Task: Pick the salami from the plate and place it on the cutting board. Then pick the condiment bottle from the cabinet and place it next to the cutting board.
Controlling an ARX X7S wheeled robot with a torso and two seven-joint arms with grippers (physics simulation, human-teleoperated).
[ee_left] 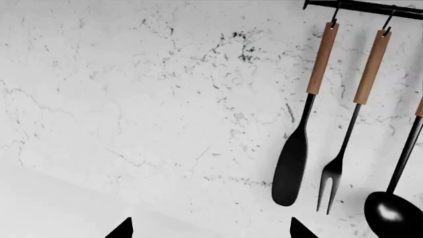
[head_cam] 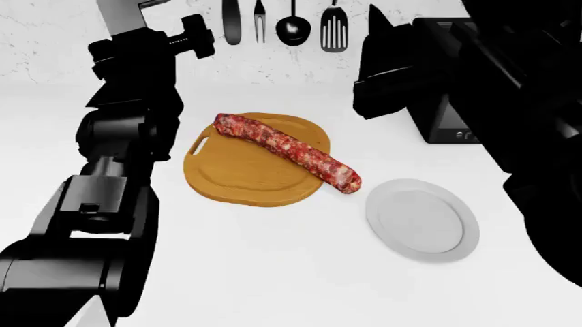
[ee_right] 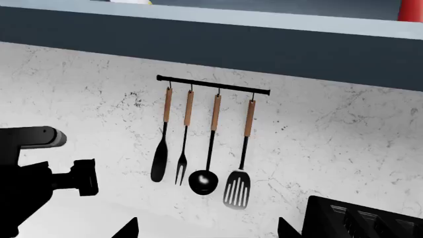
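The long mottled dark red salami (head_cam: 286,152) lies across the rounded tan wooden cutting board (head_cam: 245,174), well below both raised grippers. Its one end sticks over the rim toward the white round plate (head_cam: 423,219). Both grippers' fingertips stand spread apart, holding nothing.

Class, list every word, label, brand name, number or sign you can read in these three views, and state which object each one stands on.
None: no readable text shows in any view.
Salami, cutting board, plate: plain, unmarked.
Hanging utensils and marble wall: no lettering.
Black appliance: small light marks on its front, too small to read.
Red object at the cabinet edge: mostly cropped, no label visible.
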